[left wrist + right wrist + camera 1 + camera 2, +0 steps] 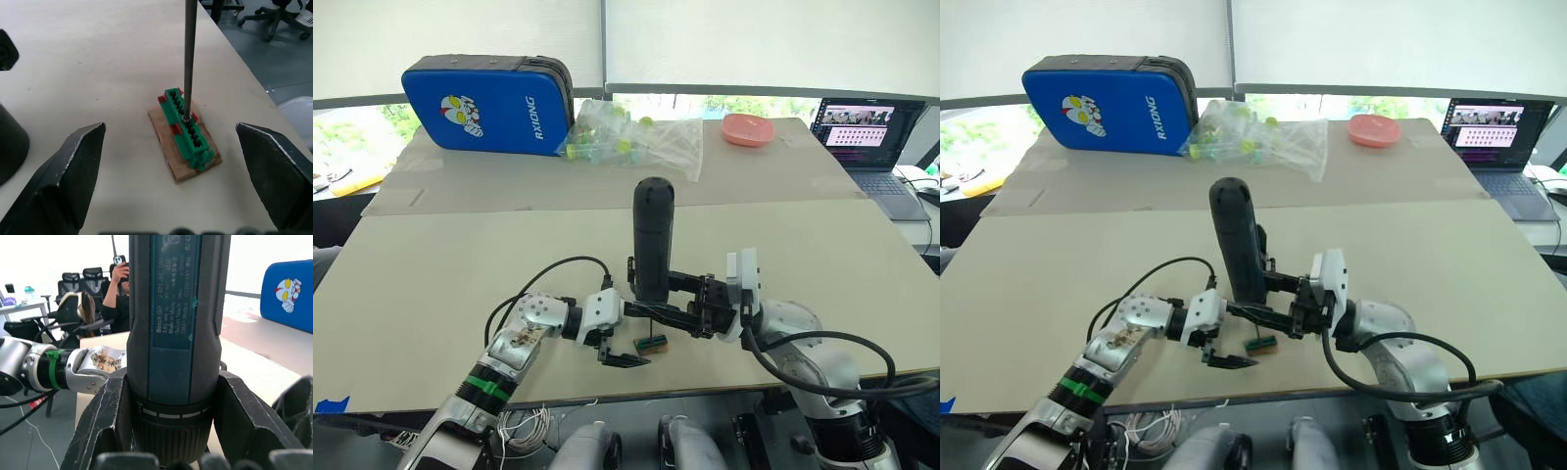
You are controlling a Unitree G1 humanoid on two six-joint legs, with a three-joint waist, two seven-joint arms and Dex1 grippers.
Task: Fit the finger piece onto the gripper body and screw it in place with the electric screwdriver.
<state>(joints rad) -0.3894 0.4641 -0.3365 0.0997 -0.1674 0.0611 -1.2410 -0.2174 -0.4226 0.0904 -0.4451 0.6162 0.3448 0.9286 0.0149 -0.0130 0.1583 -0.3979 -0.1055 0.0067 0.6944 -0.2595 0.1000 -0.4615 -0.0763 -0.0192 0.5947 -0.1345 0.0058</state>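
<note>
Jaws, right: right gripper (1273, 291) clamped on the screwdriver (653, 240), fingers wrapped round its lower barrel.
Jaws, left: left gripper (625, 354) spread wide apart, holding nothing; fingertips (80, 147) flank a green block (187, 128) without touching it.
Screwdriver: upright, long axis vertical, bit (190, 58) pointing straight down, tip resting on top of the green block near its middle.
Green block: small ridged green piece on a brown pad, lying flat on the table (431, 284) near the front edge, between the two grippers.
Finger piece, gripper body: cannot be identified with confidence; a dark rounded shape (10, 142) sits beside the left gripper, identity unclear.
Key relation: bit stands directly over the block and squarely between the open left fingers; the left gripper is the nearer free one, needing only to close inward to steady the work.
Obstruction: judged that the bit shaft occupies the gap where the left fingers would close; contact risk.
Surroundings: blue case (489, 108), plastic bag (636, 137), pink dish (747, 128) and laptop (871, 132) lie at the far side, well apart.
Person: seated in the background of the right wrist view.
</note>
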